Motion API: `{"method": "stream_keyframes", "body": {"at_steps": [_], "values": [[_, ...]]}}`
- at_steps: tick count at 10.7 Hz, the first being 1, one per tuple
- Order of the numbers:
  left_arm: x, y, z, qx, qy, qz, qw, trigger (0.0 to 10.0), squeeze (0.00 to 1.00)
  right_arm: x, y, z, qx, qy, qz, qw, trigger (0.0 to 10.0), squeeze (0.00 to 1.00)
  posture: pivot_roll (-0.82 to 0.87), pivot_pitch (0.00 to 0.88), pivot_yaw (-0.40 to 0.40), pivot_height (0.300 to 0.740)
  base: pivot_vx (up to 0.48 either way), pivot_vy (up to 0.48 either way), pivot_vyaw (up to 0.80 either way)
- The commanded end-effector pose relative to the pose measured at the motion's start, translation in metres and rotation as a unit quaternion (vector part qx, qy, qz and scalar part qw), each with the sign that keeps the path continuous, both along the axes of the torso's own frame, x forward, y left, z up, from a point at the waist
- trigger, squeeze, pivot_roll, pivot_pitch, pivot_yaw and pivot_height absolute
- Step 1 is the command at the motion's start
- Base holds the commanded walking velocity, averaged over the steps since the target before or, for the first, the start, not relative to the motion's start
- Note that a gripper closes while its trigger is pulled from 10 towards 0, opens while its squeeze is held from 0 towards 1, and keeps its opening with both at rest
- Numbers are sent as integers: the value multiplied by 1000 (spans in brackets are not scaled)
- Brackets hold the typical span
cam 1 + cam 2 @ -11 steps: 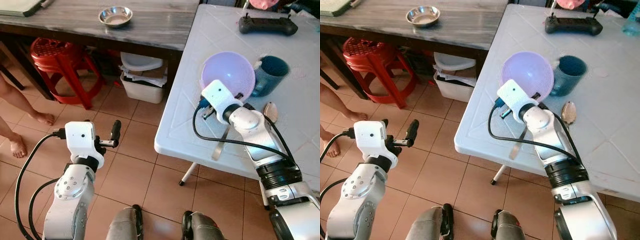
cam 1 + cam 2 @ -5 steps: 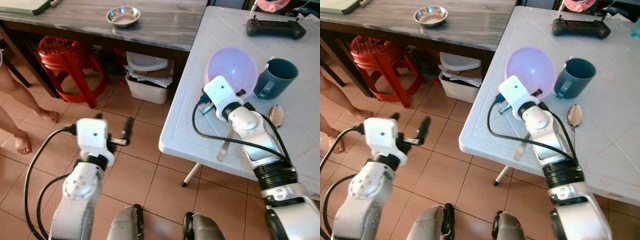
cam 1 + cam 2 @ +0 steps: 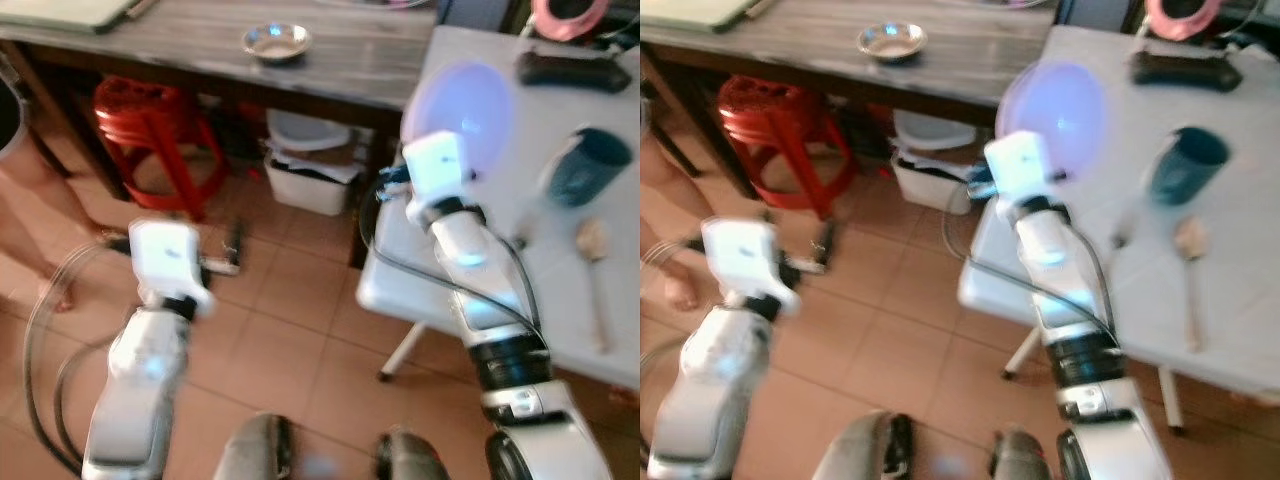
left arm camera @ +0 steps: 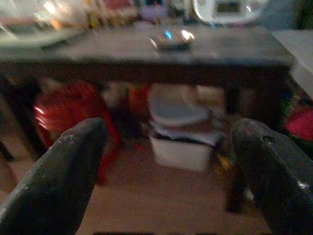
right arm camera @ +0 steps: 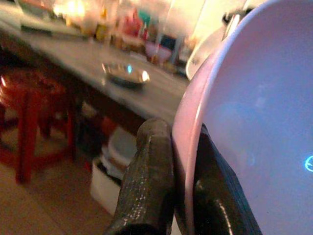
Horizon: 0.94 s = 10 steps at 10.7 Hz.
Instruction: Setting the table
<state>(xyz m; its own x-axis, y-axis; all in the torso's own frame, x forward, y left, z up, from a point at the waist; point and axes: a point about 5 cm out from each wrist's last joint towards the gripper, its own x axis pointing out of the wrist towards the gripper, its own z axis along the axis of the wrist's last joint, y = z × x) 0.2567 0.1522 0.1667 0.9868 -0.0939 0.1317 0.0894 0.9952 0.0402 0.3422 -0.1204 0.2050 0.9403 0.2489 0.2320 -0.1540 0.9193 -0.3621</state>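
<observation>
A pale purple bowl [image 3: 462, 110] hangs tilted above the near corner of the white table [image 3: 560, 230], with my right gripper [image 5: 182, 142] shut on its rim. One finger [image 5: 154, 161] presses the outside of the rim and the other lies inside. A dark blue mug [image 3: 590, 165] and a spoon [image 3: 592, 240] rest on the table to the bowl's right. My left gripper [image 4: 171, 147] is open and holds nothing; it hovers over the tiled floor and faces the dark wooden table [image 3: 350, 60]. Both eye views are blurred.
A small steel bowl [image 3: 276, 41] sits on the dark wooden table. Under it stand a red stool [image 3: 145, 110] and a white bin [image 3: 310, 180]. A black controller [image 3: 570, 72] lies at the white table's far side. A person's leg [image 3: 40, 200] is at the left.
The right gripper has lifted the purple bowl off the table and carried it left, away from the mug. The whole picture has shifted and blurred. The left gripper stays open.
</observation>
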Motion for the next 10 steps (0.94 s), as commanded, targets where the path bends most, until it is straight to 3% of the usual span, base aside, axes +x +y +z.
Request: {"method": "stream_keyframes", "body": {"at_steps": [1, 3, 5, 10], "values": [[4, -8, 11, -3, -30, -10, 1000, 10000, 0, -5, -8, 2, 21, -10, -15, 1000, 10000, 0, 89, 135, 33, 740, 0, 480, 0], [5, -13, 5, -7, -28, -25, 999, 10000, 0, -12, 4, -1, 12, -17, 11, 1000, 10000, 0, 69, 128, 26, 740, 0, 448, 0], [-1, -12, -2, -10, -18, -23, 1000, 10000, 0, -14, 3, 1, 18, -26, 9, 999, 10000, 0, 69, 130, 23, 740, 326, 349, 0], [-5, -19, -14, -2, -5, -41, 999, 10000, 0, -29, -4, -13, 40, -4, -2, 999, 10000, 0, 41, 102, 36, 740, 476, 0, -115]]}}
